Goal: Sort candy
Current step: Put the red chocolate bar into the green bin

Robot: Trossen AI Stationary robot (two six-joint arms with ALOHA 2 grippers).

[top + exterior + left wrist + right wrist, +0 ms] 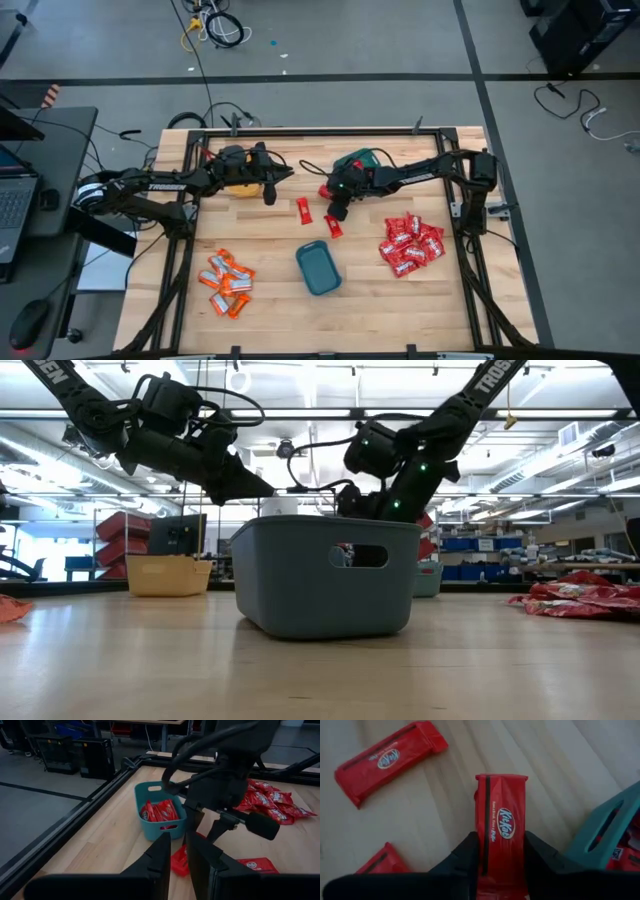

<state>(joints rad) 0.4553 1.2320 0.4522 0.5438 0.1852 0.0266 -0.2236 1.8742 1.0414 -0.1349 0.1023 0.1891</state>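
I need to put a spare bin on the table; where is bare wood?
Free: the near strip between the orange packets and the red pile, around the teal bin. Crowded: the far middle, where both grippers hang over loose red bars.

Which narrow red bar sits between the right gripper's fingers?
The upright bar centred between the right gripper fingers; the other bars lie loose on the table.

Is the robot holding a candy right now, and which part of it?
Yes. The right tool pinches a narrow red bar by one end, fingers on its long sides. The left tool holds nothing.
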